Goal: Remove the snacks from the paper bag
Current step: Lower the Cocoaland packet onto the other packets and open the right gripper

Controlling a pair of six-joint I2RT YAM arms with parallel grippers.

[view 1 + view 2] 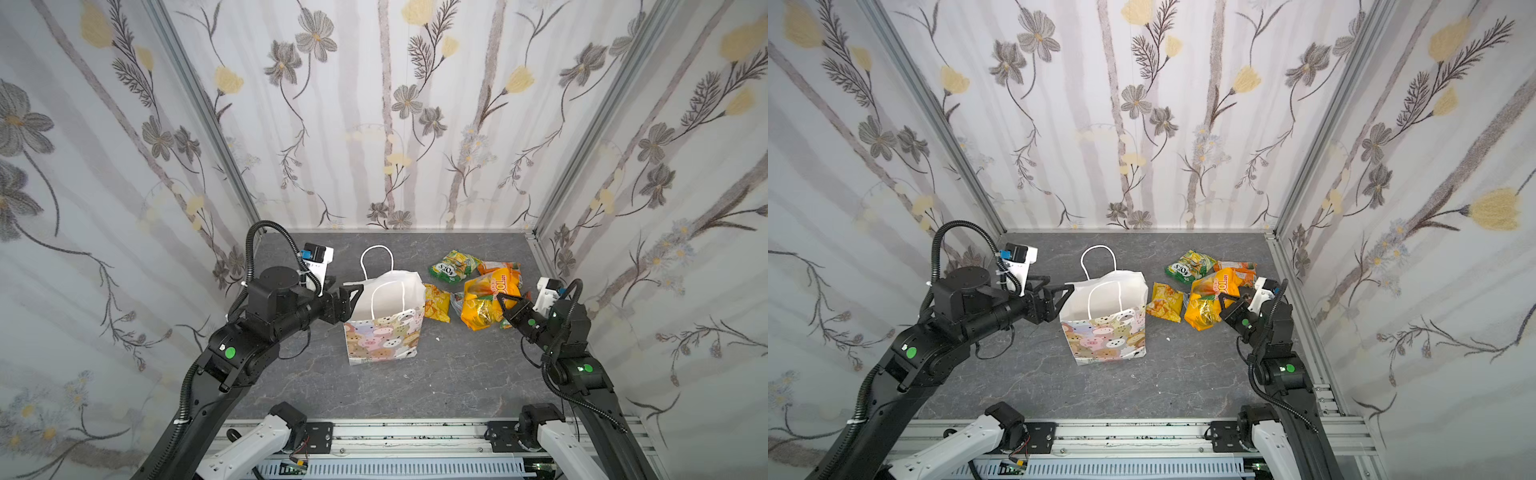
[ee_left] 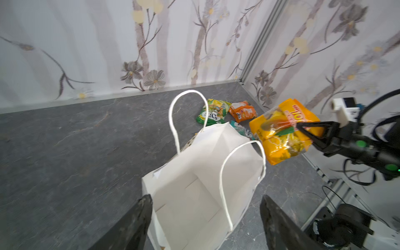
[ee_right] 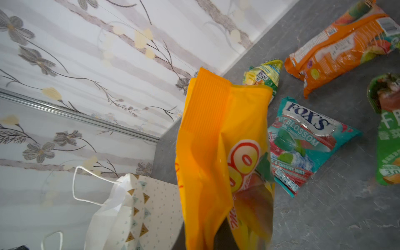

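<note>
Across both top views, find one paper bag [image 1: 384,328] standing upright in the middle of the surface [image 1: 415,386], mouth open, with the left claw [image 1: 348,289] spread wide at its left rim and gripping nothing. Find the right claw [image 1: 510,305] pinched onto the mango packet [image 1: 482,301], over the pile to the right of the bag. Count there a green-yellow packet [image 1: 453,266], an orange packet [image 1: 500,266] and, just beside the bag, a yellow packet [image 1: 436,303]; cannot make out the rest under the mango one. From the left wrist view, look down into the bag: white floor bare, no packet showing, two cord handles [image 2: 188,91], wide jaws either side of the near rim; note the mango packet hanging clear of the surface by one edge. From the right wrist view, add a teal FOX'S packet [image 3: 307,140] and a green-orange packet [image 3: 387,134] lying flat. Tally: one bag, two claws, six snacks, five lying on the surface and one held. Judge the step as setting down the last packet: lower it over a bare patch beside the pile, well apart from the bag, part the jaws only after touchdown to avoid a bounce, and draw the left claw back without catching a cord handle
</note>
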